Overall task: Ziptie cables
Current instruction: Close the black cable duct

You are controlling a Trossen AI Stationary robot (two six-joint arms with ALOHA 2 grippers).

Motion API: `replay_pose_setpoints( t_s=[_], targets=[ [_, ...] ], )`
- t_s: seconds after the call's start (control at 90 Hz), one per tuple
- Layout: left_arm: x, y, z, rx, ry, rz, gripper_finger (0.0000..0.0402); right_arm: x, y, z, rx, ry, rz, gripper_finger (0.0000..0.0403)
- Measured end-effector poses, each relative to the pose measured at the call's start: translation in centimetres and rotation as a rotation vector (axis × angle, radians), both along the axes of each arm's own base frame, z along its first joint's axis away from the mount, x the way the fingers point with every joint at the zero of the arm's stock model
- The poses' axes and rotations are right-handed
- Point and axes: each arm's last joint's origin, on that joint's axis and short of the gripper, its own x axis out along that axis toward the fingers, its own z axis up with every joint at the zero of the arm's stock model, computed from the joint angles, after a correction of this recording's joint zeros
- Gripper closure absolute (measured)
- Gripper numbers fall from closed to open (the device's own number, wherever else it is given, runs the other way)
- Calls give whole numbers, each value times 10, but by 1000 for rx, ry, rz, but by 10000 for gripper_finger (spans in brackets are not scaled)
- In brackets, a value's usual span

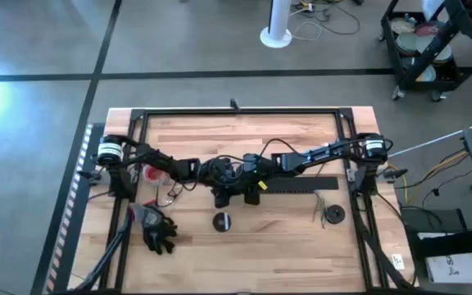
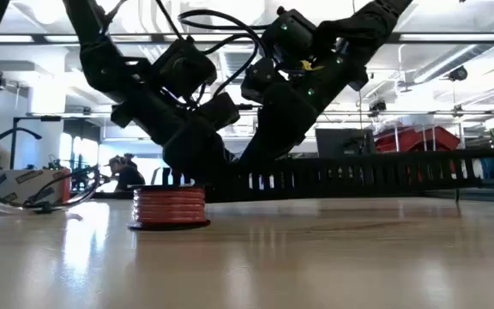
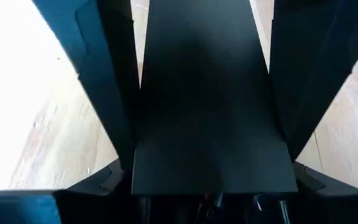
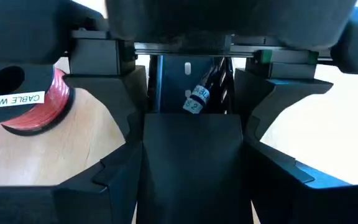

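Observation:
My two grippers meet at the middle of the table, at the left end of a long black comb-toothed duct (image 2: 376,176). My left gripper (image 1: 217,174) and my right gripper (image 1: 249,182) each have a wide flat black bar (image 3: 207,112) between their fingers. Whether that bar is part of the duct, I cannot tell. A thin pale cable loop (image 2: 24,199) lies on the table at the left, near a red spool (image 2: 170,208). The ziptie is out of view. My left gripper has the flat black bar (image 3: 166,143) between its two fingers (image 3: 107,93), one on each long edge; the fingers lie along the bar. My right gripper has the bar's end (image 4: 191,146) between its two fingers (image 4: 114,171), one on each side edge, slanting down from the table's right.
The red spool (image 4: 39,106), labelled for cable wires, stands close by the grippers. A black glove (image 1: 159,231) lies at the near left. Two small black discs (image 1: 222,220) (image 1: 333,215) and a thin wire (image 1: 321,205) lie on the near half. A black frame (image 1: 236,111) rims the table.

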Motion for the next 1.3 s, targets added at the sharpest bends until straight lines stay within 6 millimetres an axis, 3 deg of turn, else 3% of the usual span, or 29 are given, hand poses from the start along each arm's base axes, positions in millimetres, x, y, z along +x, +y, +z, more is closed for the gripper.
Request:
replay_pose_setpoints(
  t_s=[0.267,0.489,0.856,1.1,1.3],
  targets=[
    [-2,0,4,3,51,-3,149,-2,0,-2,-23,19,17,184],
    [-17,-1,13,-24,93,16,146,-7,0,-7,-21,53,16,179],
    [-44,-5,-6,-41,16,52,171,-8,0,-9,-22,44,9,179],
    [-42,-5,-7,-25,14,41,219,-6,0,-8,-13,8,8,178],
    [-33,-5,-7,-2,9,25,221,-4,0,-6,-8,-25,0,182]
  ],
)
